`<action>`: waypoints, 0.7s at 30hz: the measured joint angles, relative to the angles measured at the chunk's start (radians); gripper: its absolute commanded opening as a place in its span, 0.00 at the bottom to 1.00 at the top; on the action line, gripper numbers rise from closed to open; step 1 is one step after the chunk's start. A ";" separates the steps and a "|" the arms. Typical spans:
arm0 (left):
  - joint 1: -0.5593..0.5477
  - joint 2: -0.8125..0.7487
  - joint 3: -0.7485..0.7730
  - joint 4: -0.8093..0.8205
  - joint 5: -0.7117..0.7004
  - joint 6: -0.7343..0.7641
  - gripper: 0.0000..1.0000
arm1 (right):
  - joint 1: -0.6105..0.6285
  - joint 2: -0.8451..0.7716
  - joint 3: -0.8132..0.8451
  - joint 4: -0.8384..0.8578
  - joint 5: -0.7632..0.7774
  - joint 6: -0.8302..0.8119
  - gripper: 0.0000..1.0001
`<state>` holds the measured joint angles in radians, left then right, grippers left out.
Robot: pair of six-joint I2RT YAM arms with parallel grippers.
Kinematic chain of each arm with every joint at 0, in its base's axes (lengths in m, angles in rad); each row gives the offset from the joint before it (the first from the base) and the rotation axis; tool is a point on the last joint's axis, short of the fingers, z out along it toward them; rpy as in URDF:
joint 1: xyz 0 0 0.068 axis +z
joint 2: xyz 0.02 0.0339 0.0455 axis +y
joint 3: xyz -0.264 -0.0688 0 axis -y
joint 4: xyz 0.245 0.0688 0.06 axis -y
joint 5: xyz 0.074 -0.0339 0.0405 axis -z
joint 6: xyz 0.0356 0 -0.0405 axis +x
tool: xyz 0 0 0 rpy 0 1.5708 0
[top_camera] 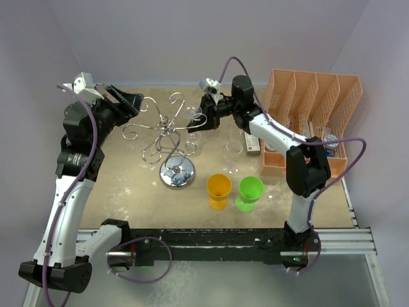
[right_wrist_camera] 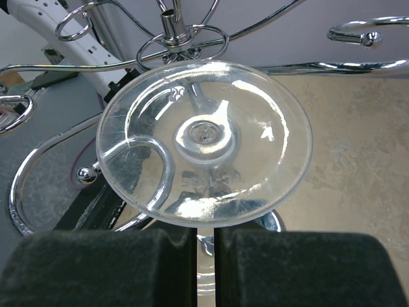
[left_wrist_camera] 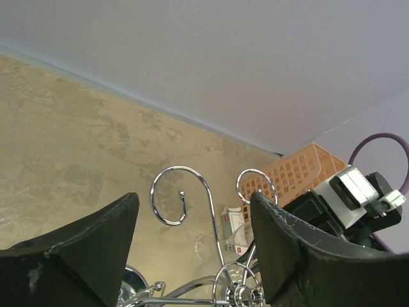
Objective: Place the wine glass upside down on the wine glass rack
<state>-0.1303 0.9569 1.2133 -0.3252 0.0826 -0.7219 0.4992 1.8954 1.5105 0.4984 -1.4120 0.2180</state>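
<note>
Cups, two in all, are standing nearest on the mottled tan table: one orange cup and one green cup, both smooth plastic and side by side. Just left of them the single wine glass rack is resting on its round mirrored base, its chrome wire arms curling into scrolls. Right of the rack, what looks like a second clear glass is standing by a small red and white box. The right gripper is pinching the wine glass with its fingers almost together on the stem below the round clear foot, holding it against the rack's right arms. The left gripper is hanging at the rack's left scrolls, fingers wide apart and holding nothing. At the far right, one orange mesh organiser with four slots is holding a few small items too unclear to name.
</note>
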 measured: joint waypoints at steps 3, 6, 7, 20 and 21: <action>0.000 0.003 0.000 -0.008 -0.027 0.000 0.67 | 0.000 -0.007 -0.013 -0.001 -0.002 -0.008 0.00; 0.000 0.007 0.000 -0.012 -0.048 0.000 0.67 | -0.001 -0.024 -0.035 -0.011 -0.001 -0.019 0.00; 0.000 0.008 0.000 -0.014 -0.054 0.000 0.67 | -0.001 -0.029 -0.038 -0.016 -0.001 -0.024 0.00; 0.000 0.035 0.000 -0.060 -0.121 0.000 0.65 | 0.000 -0.079 -0.047 -0.147 0.003 -0.136 0.00; 0.000 0.036 0.000 -0.060 -0.124 0.000 0.65 | 0.000 -0.088 -0.047 -0.164 0.003 -0.152 0.00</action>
<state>-0.1303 0.9928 1.2133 -0.3851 -0.0410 -0.7219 0.4988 1.8076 1.4631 0.3344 -1.4090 0.0658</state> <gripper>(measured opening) 0.656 0.049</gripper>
